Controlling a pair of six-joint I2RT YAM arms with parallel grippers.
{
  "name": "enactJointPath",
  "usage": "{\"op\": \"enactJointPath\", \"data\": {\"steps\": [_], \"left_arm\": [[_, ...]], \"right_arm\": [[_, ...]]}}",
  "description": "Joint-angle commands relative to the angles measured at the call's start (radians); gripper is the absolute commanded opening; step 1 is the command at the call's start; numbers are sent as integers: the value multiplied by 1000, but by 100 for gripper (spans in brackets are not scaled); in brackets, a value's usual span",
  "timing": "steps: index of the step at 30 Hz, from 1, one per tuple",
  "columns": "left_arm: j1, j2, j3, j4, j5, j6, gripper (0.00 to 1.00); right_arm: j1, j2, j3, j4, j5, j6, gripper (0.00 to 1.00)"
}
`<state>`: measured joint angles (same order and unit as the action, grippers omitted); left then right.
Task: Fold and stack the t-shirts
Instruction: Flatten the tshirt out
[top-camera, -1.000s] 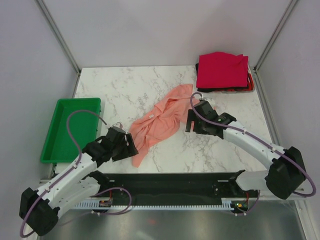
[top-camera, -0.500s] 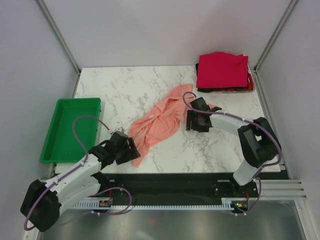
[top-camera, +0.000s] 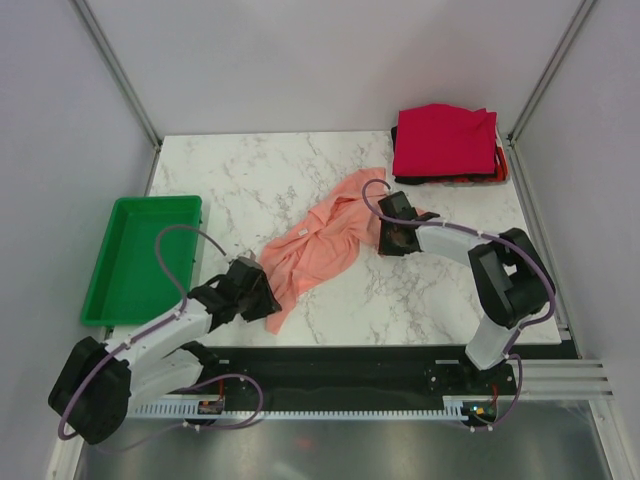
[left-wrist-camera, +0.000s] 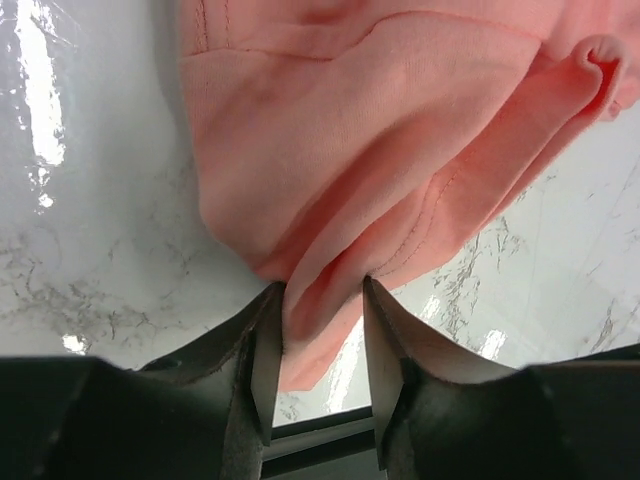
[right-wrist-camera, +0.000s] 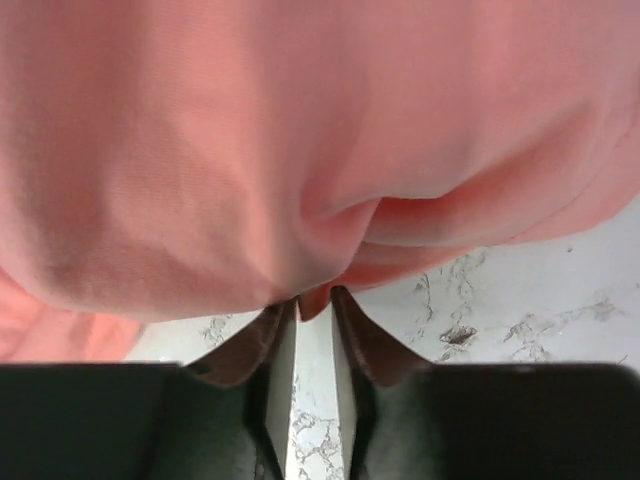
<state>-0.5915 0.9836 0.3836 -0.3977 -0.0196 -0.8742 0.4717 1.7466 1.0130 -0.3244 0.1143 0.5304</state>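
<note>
The salmon-pink t-shirt (top-camera: 322, 243) lay unfolded and crumpled in the middle of the marble table (top-camera: 250, 180), stretched on a diagonal from the near left toward the far right.

The left gripper (top-camera: 262, 297) was at the near-left end of the shirt. In the left wrist view its fingers (left-wrist-camera: 262, 350) stood a moderate way apart, and a thick fold of the pink cloth (left-wrist-camera: 400, 150) filled the gap between them and touched both, so this claw was grasping the shirt's lower corner. The fold hung a little past the fingertips, short of the table's front edge.

The right gripper (top-camera: 393, 236) was at the far-right end of the shirt. In the right wrist view its fingers (right-wrist-camera: 275, 345) were almost closed, with only a narrow slit between them, and a small tip of pink cloth (right-wrist-camera: 300, 120) was pinched at their ends. The rest of the cloth bulged above them and filled most of that view.

Counted: one pink shirt lay loose on the table. One stack of folded shirts sat in the far-right corner, well apart from the grippers. It had one crimson red t-shirt (top-camera: 445, 142) on top, and edges of black cloth (top-camera: 425, 181) and orange-red cloth (top-camera: 483, 180) showed under it; how many layers were below I could not tell. One green tray (top-camera: 100, 290) stood at the left edge of the table, and two arms were in view.
</note>
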Motion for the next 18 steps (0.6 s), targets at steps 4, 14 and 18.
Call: {"op": "enactJointPath", "data": {"steps": [4, 14, 18], "left_arm": [[-10, 165, 15, 62, -17, 20, 28], [-21, 183, 86, 48, -32, 53, 2], [-21, 34, 259, -148, -109, 81, 2]], "right_arm": [[1, 34, -83, 19, 33, 16, 18], [1, -24, -114, -20, 71, 11, 0], [-4, -165, -94, -114, 82, 6, 0]]}}
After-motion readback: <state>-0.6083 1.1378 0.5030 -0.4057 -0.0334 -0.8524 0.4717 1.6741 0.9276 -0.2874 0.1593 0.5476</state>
